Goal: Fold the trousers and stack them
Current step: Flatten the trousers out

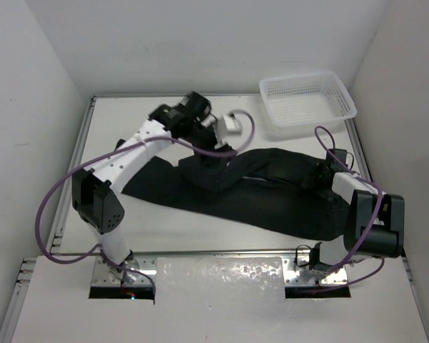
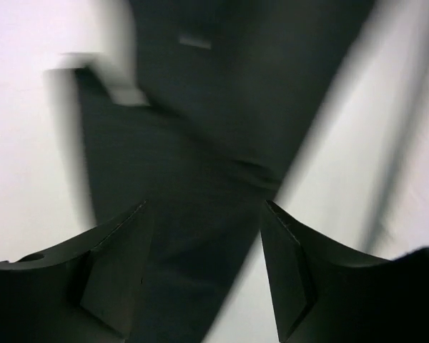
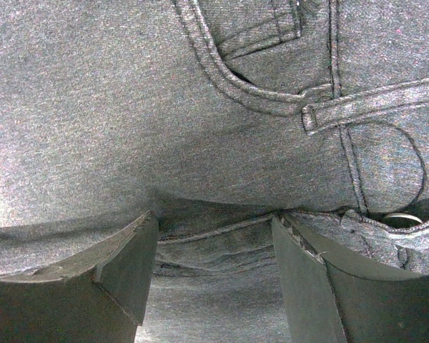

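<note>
Hovering with left gripper [image 2: 204,214] spread above the trousers' [image 1: 272,207] bunched middle; resting right gripper [image 3: 214,218], also spread, on right-end waistband [image 3: 386,157], likely anchoring.

The left arm [image 1: 129,153] and right arm [image 1: 343,184] comprise white links joined by black boxy joint housings [image 1: 96,204]. A purple cable [image 1: 40,218] runs in loose loops along each arm. Silver metal base plates [image 1: 144,267] carry both arms. Gripper fingers [image 2: 114,271] are dark matte wedges. The fingers of the right gripper [image 3: 214,218] show chipped, pale inner edges.
</note>
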